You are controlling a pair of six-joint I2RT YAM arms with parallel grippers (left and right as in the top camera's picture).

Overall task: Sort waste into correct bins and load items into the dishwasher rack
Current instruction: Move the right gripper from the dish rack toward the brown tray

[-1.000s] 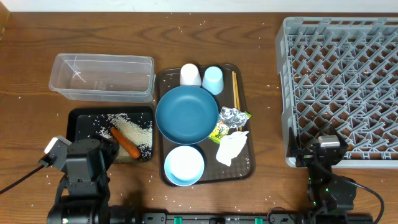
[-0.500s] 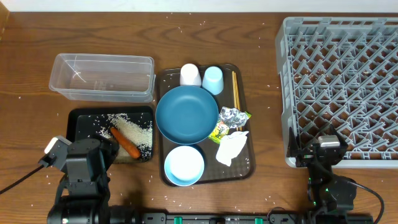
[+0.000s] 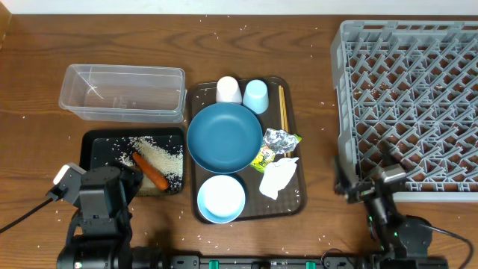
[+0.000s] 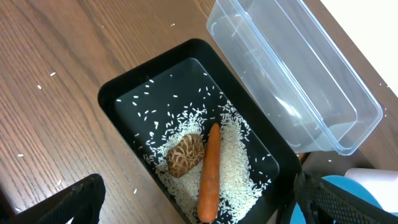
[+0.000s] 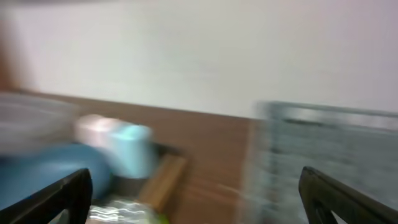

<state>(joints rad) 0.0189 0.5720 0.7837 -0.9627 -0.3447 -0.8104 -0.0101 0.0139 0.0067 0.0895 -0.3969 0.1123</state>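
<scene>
Dark wood table (image 3: 246, 45), stray rice grains (image 4: 53, 74) scattered across. Pale wall (image 5: 199, 50) behind, blurred. Grey rack (image 3: 411, 90) at right; black tray (image 4: 134, 102) front left holds carrot (image 4: 208, 168), rice pile (image 4: 236, 163); clear container (image 3: 123, 91) just beyond. Left gripper (image 4: 199, 193), right gripper (image 5: 196, 186) spread wide, empty.

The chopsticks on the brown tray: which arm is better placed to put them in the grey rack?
Probably the right arm: it sits beside the rack, nearer the chopsticks, its fingers open. The left arm is by the black tray, farther away.
</scene>
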